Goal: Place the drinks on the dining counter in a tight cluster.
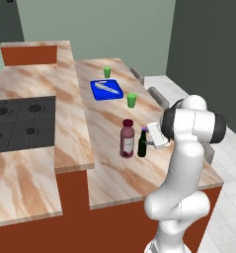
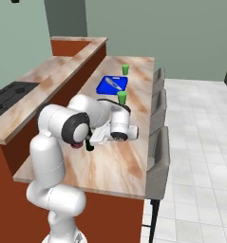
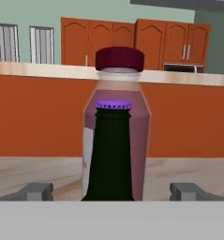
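On the dining counter a stout maroon bottle with a pale label stands upright. A slim dark green bottle with a purple cap stands just to its right, almost touching it. My gripper reaches in level from the right and is open, one finger on each side of the green bottle. In the hand view the green bottle stands centred between the fingertips with wide gaps on both sides, and the maroon bottle is right behind it. In the right base view the arm hides most of the green bottle.
A blue board with a pale utensil lies farther along the counter, between two small green cups. A black stove sits in the lower top to the left. Grey chairs line the counter's right side.
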Controlling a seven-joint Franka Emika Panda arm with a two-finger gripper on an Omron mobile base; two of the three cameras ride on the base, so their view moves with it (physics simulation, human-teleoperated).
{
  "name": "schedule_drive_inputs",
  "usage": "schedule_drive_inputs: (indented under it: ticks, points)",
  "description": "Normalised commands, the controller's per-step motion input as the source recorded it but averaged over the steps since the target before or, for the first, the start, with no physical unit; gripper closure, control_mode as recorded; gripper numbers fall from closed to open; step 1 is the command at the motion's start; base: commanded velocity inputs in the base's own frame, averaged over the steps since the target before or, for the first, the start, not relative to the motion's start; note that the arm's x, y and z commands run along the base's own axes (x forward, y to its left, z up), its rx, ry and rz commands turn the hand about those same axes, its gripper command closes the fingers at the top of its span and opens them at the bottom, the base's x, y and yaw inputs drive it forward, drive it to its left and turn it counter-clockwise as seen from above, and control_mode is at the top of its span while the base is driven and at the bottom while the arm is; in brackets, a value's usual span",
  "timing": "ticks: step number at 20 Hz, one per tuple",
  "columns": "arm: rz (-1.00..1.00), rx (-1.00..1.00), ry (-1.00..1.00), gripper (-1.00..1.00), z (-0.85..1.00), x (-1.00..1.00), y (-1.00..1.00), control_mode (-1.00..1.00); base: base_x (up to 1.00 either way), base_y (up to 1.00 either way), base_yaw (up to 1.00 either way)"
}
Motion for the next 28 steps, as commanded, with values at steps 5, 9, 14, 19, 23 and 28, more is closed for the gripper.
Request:
schedule_drive_inputs:
  ticks: [5,9,14,19,23,28]
  points:
    - [-0.01,0.0,0.0,-1.0,0.11,-0.11,-0.15,-1.0,0.0,0.0,0.0]
    - [-0.11,-0.02,0.05,-1.0,0.19,-0.31,-0.09,-1.0,0.0,0.0,0.0]
    - [-0.18,-0.08,0.12,-1.0,0.22,-0.35,-0.01,-1.0,0.0,0.0,0.0]
    - [-0.12,-0.12,0.25,-1.0,0.36,-0.33,0.0,-1.0,0.0,0.0,0.0]
    - [-0.05,-0.14,0.13,-1.0,0.32,-0.49,0.0,-1.0,0.0,0.0,0.0]
    - [-0.05,-0.17,0.05,-1.0,0.23,-0.52,0.0,-1.0,0.0,0.0,0.0]
